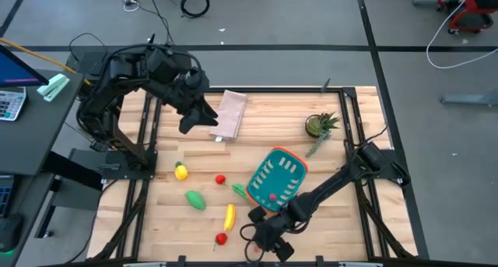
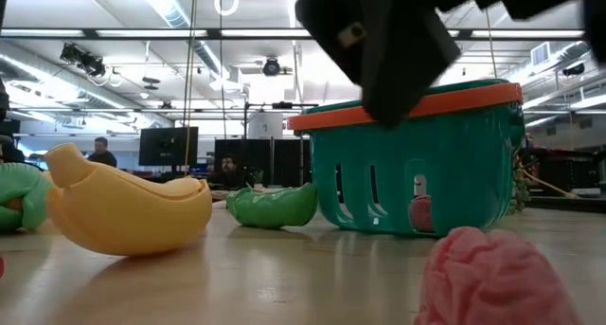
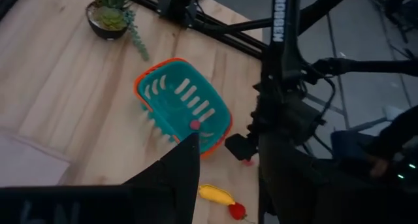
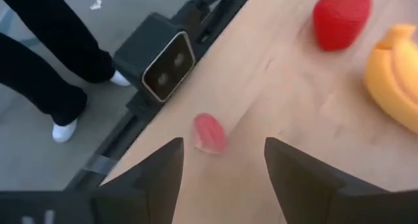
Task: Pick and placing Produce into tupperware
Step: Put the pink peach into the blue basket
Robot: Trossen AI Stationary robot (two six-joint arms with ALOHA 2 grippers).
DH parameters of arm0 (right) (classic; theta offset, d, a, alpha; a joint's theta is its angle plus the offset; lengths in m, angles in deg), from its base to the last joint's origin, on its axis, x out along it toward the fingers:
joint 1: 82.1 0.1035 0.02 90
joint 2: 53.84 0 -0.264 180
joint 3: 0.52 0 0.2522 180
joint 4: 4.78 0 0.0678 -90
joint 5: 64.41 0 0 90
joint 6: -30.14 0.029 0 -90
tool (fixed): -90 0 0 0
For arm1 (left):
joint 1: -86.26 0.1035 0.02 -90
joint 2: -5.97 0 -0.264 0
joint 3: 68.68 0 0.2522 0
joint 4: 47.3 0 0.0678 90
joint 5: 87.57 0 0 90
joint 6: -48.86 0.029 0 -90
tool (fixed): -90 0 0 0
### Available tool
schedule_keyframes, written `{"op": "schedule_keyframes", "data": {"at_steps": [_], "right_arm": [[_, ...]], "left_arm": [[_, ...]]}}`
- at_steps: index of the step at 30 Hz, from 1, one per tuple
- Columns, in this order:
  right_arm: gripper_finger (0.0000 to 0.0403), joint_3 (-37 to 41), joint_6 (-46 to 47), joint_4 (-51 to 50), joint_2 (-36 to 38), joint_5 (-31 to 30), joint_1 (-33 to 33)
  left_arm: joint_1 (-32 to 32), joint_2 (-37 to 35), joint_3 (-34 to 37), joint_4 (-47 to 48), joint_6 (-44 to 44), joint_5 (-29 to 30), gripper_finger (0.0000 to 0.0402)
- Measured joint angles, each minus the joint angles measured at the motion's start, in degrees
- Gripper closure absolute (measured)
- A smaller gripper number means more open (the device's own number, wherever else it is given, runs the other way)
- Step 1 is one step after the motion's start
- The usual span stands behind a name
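The teal basket with an orange rim (image 1: 278, 176) stands on the table right of centre, with a pink piece inside it (image 2: 419, 211). On the table to its left lie a lemon (image 1: 181, 172), a red ball (image 1: 220, 179), two green pods (image 1: 194, 199) (image 1: 240, 191), a banana (image 1: 229, 216) and a strawberry (image 1: 222, 238). My right gripper (image 4: 222, 145) is open above the table's near edge, over a loose pink piece (image 4: 210, 133) that lies on the wood. My left gripper (image 1: 198, 117) is open and empty, high at the far left beside the beige cloth (image 1: 231, 114).
A small potted plant (image 1: 319, 127) stands at the far right. The low camera (image 4: 163, 57) sits at the near edge, right by my right gripper. A person's legs (image 4: 39, 61) show on the floor beyond that edge. Black frame rails run along the table's sides.
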Motion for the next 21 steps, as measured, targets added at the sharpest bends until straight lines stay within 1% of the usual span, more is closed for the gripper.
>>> {"op": "schedule_keyframes", "data": {"at_steps": [6,11,16,21], "right_arm": [[0.0184,0.0,0.0,2.5,-0.8,0.3,0.8],[0.0183,0.0,0.4,10.7,-4.0,1.6,1.4],[0.0183,0.0,0.0,11.6,-6.8,1.3,2.5],[0.0183,0.0,-1.5,10.8,-7.0,-3.5,2.5]], "left_arm": [[0.1,0.1,0.0,-0.1,1.8,2.1,0.0241],[0.1,0.1,0.0,-0.3,1.4,2.1,0.0242],[0.1,0.1,0.0,-0.3,1.1,2.1,0.0243],[0.1,0.1,0.0,-0.3,1.3,2.1,0.0248]]}}
